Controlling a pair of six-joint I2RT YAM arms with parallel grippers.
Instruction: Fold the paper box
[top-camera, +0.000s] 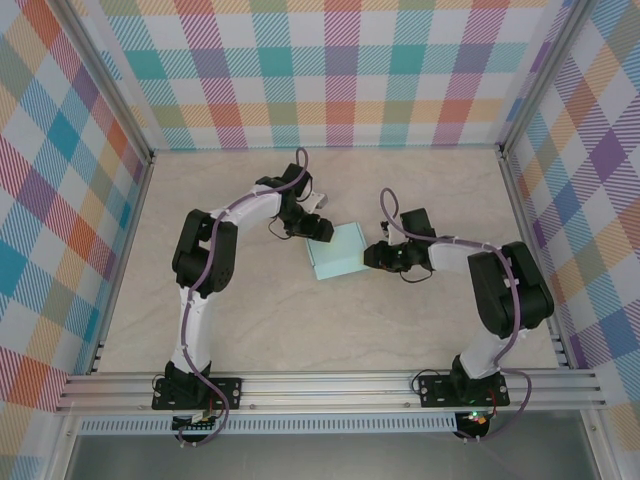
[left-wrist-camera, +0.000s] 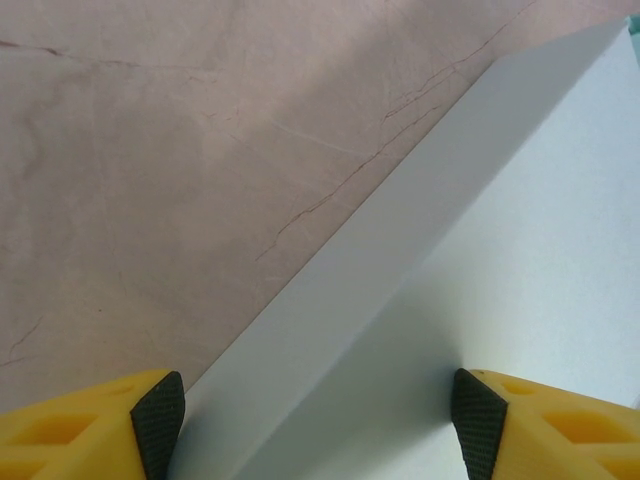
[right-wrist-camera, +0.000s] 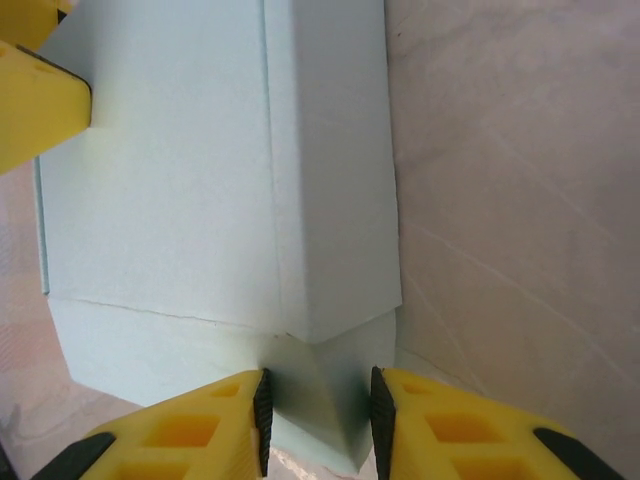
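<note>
Paper box (top-camera: 338, 255) sits mid-tabletop (top-camera: 300, 330), pale mint, part folded, between the two arms. Left hand (top-camera: 318, 230) is at its far-left corner, part shut: holding the box between its fingers. Right hand (top-camera: 372, 256) is at the right end, grasping the box. Its pads (right-wrist-camera: 262, 420) press both sides of a narrow folded end.
</note>
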